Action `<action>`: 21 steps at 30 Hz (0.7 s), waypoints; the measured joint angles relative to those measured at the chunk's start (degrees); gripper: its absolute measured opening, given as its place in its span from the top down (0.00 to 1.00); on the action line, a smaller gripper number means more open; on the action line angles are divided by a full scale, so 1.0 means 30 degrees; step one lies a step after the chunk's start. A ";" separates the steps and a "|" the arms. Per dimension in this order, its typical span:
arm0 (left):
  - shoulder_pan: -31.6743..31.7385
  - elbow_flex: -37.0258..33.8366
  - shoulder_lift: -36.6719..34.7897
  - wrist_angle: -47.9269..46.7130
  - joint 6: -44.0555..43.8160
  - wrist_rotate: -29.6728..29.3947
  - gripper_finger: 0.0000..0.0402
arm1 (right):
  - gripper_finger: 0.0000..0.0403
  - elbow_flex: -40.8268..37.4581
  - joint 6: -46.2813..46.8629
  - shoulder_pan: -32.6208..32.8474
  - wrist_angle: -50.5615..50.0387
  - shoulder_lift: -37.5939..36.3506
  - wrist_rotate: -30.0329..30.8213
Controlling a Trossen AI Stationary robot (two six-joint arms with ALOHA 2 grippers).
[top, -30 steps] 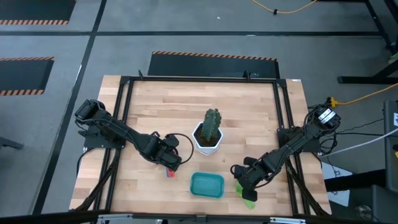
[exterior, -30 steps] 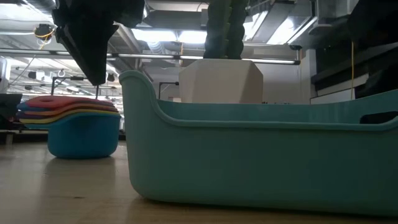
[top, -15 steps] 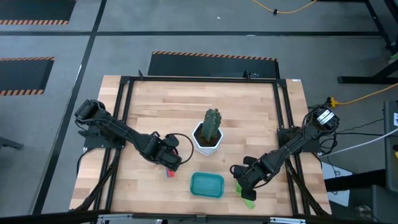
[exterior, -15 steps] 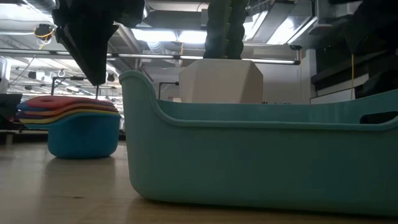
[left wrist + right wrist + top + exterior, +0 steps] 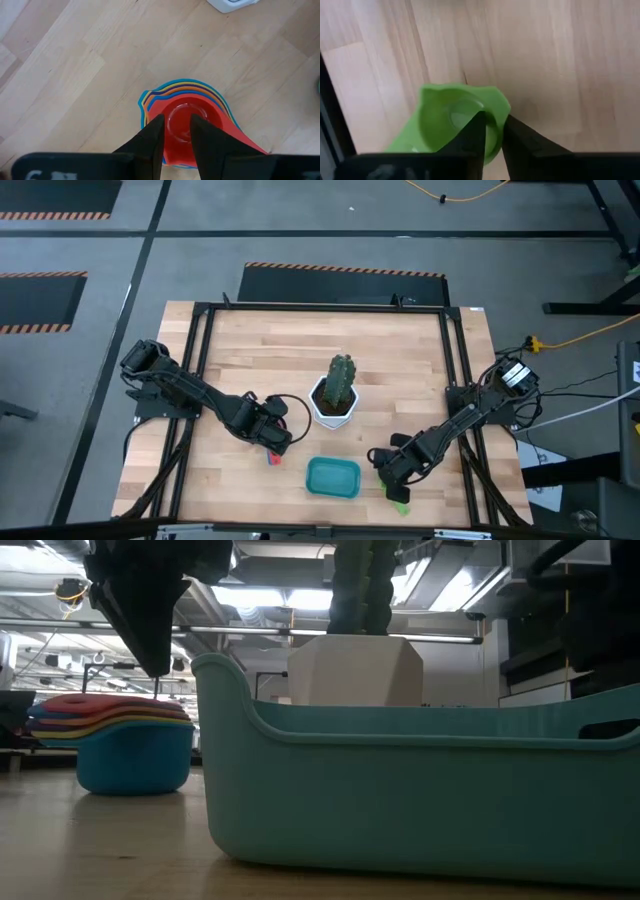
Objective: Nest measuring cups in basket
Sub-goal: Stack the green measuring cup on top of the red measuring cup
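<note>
The left gripper [image 5: 176,131] hovers above the red cup topping the nested measuring cups [image 5: 186,120], left of the teal basket [image 5: 333,477] near the table's [image 5: 400,360] front edge. The right gripper [image 5: 492,132] pinches the green measuring cup's [image 5: 452,122] rim, right of the basket near the front-right corner. A potted cactus [image 5: 339,388] stands mid-table behind the basket.

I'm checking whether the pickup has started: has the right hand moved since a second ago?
Yes, slightly. The right hand has come down toward the table, with the green cup at its fingers.
</note>
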 joint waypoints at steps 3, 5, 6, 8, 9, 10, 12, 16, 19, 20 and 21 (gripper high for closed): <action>0.0000 0.0000 0.0000 0.0000 0.0000 -0.0004 0.79 | 0.93 0.0013 0.0007 -0.0001 0.0133 -0.0022 -0.0022; 0.0000 0.0000 0.0000 0.0003 0.0000 -0.0004 0.79 | 0.97 0.0015 0.0003 0.0000 0.0088 -0.0022 -0.0029; 0.0000 0.0000 0.0000 0.0007 0.0000 -0.0001 0.79 | 0.97 0.0015 -0.0005 0.0000 0.0088 -0.0022 -0.0022; 0.0000 0.0000 0.0000 0.0022 0.0000 -0.0002 0.79 | 0.97 0.0015 0.0015 0.0000 0.0088 -0.0022 -0.0022; 0.0000 0.0000 0.0000 0.0034 0.0008 0.0003 0.79 | 0.96 0.0015 0.0015 0.0000 0.0080 -0.0022 -0.0022; 0.0000 0.0005 0.0000 0.0044 0.0110 0.0023 0.79 | 0.96 0.0080 -0.0002 0.0000 -0.0051 -0.0022 -0.0005; 0.0007 0.0090 -0.0088 -0.0012 0.0469 0.0230 0.79 | 0.97 0.0374 -0.0104 0.0000 -0.0543 -0.0017 0.0104; 0.0007 0.0838 -0.0175 -0.0080 0.0802 0.0419 0.79 | 0.97 0.1938 -0.0782 -0.0127 -0.2798 -0.0015 0.0077; -0.0002 0.1827 -0.0175 -0.0009 0.1949 0.0462 0.79 | 0.96 0.3661 -0.1613 -0.0313 -0.5296 -0.0015 0.0047; -0.0005 0.2156 -0.0175 0.0027 0.2320 0.0472 0.79 | 0.96 0.4313 -0.1989 -0.0394 -0.6088 -0.0015 0.0096; 0.0000 0.2486 -0.0175 0.0024 0.2703 0.0460 0.79 | 0.96 0.4983 -0.2321 -0.0480 -0.6790 -0.0015 0.0344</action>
